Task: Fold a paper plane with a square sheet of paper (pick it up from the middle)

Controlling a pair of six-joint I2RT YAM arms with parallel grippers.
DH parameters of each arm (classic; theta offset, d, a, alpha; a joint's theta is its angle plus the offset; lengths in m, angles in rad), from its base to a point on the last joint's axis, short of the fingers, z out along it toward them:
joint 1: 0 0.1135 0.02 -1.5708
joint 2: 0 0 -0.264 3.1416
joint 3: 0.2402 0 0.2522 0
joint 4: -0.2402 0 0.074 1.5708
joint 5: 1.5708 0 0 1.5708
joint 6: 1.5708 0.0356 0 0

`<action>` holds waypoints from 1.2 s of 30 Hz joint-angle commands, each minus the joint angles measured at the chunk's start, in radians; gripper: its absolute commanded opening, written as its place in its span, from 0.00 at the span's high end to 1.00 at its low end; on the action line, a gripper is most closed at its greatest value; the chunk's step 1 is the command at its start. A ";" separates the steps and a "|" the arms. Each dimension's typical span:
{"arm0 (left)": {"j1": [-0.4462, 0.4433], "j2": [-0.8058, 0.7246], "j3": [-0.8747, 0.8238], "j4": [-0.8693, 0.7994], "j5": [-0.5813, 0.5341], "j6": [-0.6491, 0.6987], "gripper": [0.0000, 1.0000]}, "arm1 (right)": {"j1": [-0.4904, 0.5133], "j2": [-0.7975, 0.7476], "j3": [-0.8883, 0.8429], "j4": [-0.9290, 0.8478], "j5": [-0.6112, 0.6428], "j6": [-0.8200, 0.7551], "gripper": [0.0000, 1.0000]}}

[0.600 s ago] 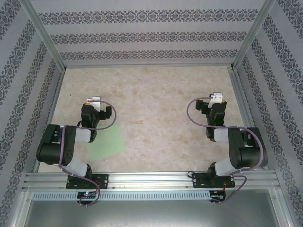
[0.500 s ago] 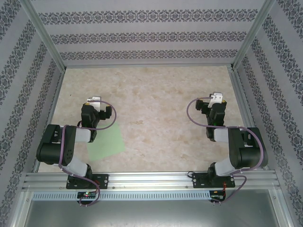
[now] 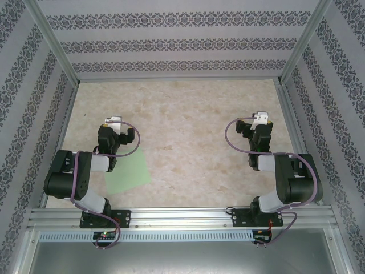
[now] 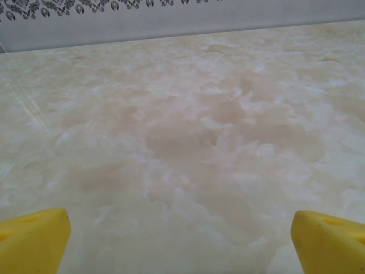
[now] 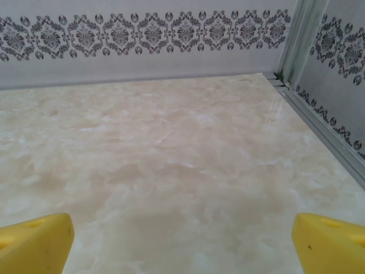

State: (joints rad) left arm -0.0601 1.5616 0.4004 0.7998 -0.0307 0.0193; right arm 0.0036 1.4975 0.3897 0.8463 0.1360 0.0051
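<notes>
The square sheet of paper [image 3: 130,172], pale green and flat, lies on the marbled table [image 3: 182,114] at the near left, partly under the folded left arm. My left gripper [image 3: 112,121] sits just beyond the sheet, pointing away from it. In the left wrist view my left gripper [image 4: 181,240] stands open, its yellow fingertips [image 4: 34,238] wide apart over bare table. My right gripper [image 3: 261,118] is at the right side of the table. In the right wrist view my right gripper [image 5: 182,242] is open too, yellow fingertips [image 5: 331,240] far apart with nothing between them.
Patterned walls enclose the table on three sides, with aluminium posts [image 3: 302,40] at the back corners. A metal rail [image 5: 319,125] runs along the right edge, close to the right arm. The arm bases stand on the aluminium frame [image 3: 182,217] at the near edge.
</notes>
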 commanded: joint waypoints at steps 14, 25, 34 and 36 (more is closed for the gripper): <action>0.006 -0.141 0.117 -0.255 0.021 0.005 0.00 | 0.032 -0.240 0.100 -0.325 0.101 0.016 0.02; 0.006 -0.190 0.543 -1.018 -0.005 -0.262 0.00 | 0.067 -0.391 0.318 -0.927 0.121 0.403 0.02; 0.001 -0.057 0.725 -1.440 0.079 -0.506 0.00 | 0.114 -0.233 0.433 -1.104 -0.084 0.538 0.02; -0.012 -0.075 0.696 -1.526 0.105 -0.573 0.01 | 0.143 -0.205 0.439 -1.118 -0.105 0.561 0.02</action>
State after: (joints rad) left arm -0.0620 1.5002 1.0981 -0.4644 0.0269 -0.4038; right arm 0.1143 1.2648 0.7975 -0.1867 0.1078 0.4961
